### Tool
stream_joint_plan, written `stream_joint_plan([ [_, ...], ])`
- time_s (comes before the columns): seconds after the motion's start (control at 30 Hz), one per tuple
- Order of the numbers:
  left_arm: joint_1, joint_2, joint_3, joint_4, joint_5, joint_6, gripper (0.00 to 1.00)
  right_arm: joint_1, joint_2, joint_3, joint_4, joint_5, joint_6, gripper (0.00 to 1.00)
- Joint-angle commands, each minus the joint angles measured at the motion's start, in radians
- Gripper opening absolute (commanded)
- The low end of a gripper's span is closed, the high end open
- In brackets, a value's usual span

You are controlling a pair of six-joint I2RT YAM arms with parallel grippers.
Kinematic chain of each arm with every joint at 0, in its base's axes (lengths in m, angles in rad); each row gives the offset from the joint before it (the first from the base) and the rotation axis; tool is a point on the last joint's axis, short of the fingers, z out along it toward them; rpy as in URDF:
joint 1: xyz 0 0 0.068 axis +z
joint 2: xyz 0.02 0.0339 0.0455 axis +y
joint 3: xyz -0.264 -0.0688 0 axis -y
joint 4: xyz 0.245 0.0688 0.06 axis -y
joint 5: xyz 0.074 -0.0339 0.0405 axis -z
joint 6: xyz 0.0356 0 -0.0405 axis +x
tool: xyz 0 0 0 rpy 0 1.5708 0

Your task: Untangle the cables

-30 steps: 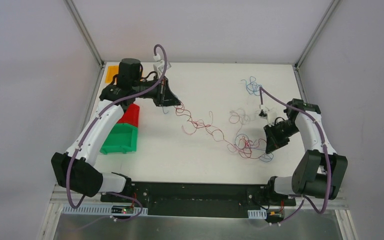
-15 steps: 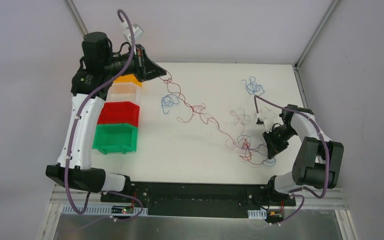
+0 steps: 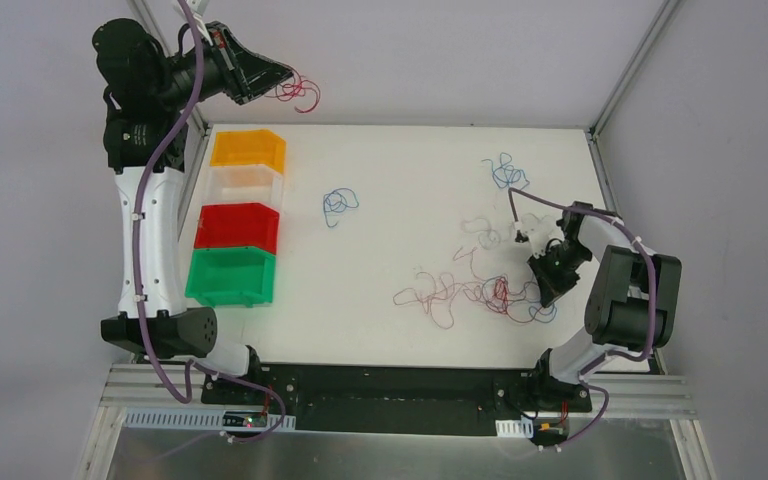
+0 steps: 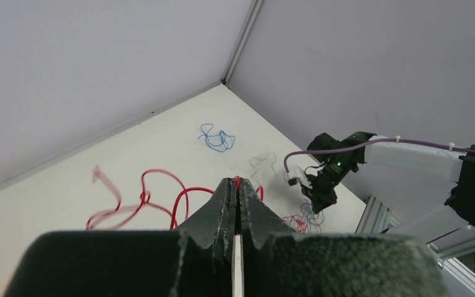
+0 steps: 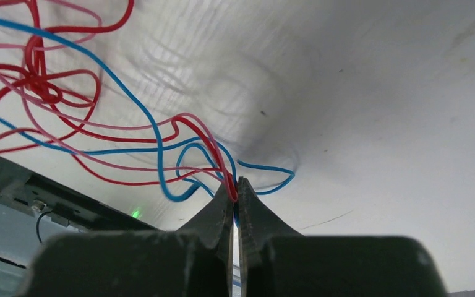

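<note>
My left gripper point(image 3: 288, 74) is raised high above the table's far left corner, shut on a red cable point(image 3: 298, 93) that hangs from its tips in curly loops; the wrist view shows the red cable point(image 4: 161, 192) pinched at the tips point(image 4: 238, 181). My right gripper point(image 3: 543, 297) is low on the table, shut on the tangle point(image 3: 500, 295) of red, blue and purple cables; its tips point(image 5: 235, 189) pinch red and blue strands point(image 5: 161, 148). A loose red-purple cable point(image 3: 435, 295) trails left of the tangle. Blue loops lie at centre point(image 3: 338, 204) and far right point(image 3: 505, 175).
Four bins stand in a column at the left: orange point(image 3: 248, 150), clear point(image 3: 244, 184), red point(image 3: 238, 226), green point(image 3: 232, 277). A faint purple cable point(image 3: 480, 235) lies above the tangle. Frame posts rise at the back corners.
My left gripper rose and swung back-left, pulling the red cable free of the tangle; it now hangs in the air. A blue loop stayed mid-table. The right gripper held the tangle, shifting slightly.
</note>
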Motion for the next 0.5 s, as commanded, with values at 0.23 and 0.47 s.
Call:
stream_joint_plan([
  [0.23, -0.038, -0.103, -0.290, 0.132, 0.098, -0.048, 0.00, 0.007, 0.020, 0.160, -0.091, -0.114, 0.033, 0.06],
  [0.47, -0.115, -0.186, -0.667, 0.057, 0.059, 0.199, 0.00, 0.114, 0.014, 0.290, -0.215, -0.235, 0.080, 0.27],
])
